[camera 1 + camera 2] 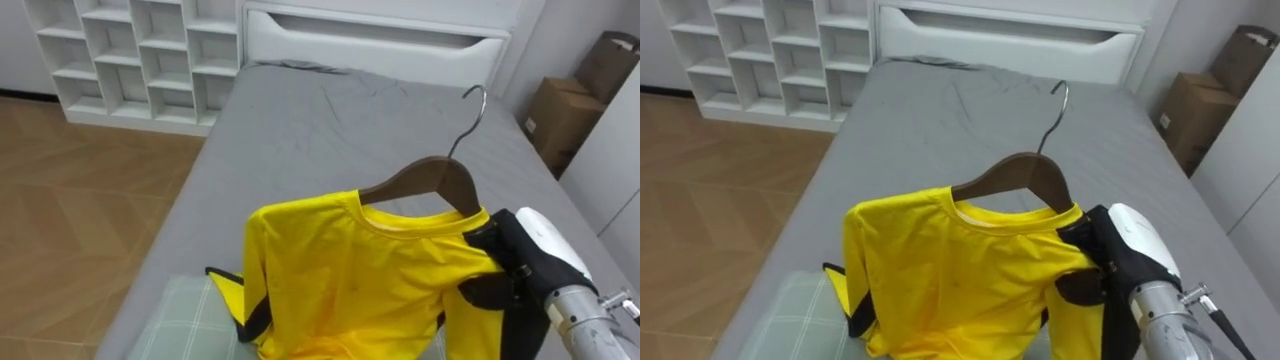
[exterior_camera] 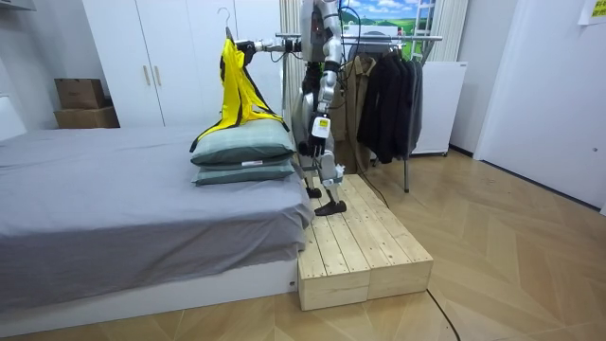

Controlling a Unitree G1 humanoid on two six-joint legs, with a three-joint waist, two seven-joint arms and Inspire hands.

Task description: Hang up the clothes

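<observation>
The yellow shirt (image 1: 350, 280) hangs on a wooden hanger (image 1: 425, 178), up over the near end of the grey bed (image 1: 300, 130), above the green pillows (image 2: 244, 152). My right hand (image 1: 500, 262) has its fingers clamped round the shirt's right shoulder. My left hand (image 2: 319, 126) hangs by my side.

You count: 1 yellow shirt (image 1: 350, 285) | 1 wooden hanger (image 1: 432, 178) at right hand (image 1: 505, 255) | 2 pillows (image 2: 248, 147) below | 2 boxes (image 1: 560, 118) beyond
</observation>
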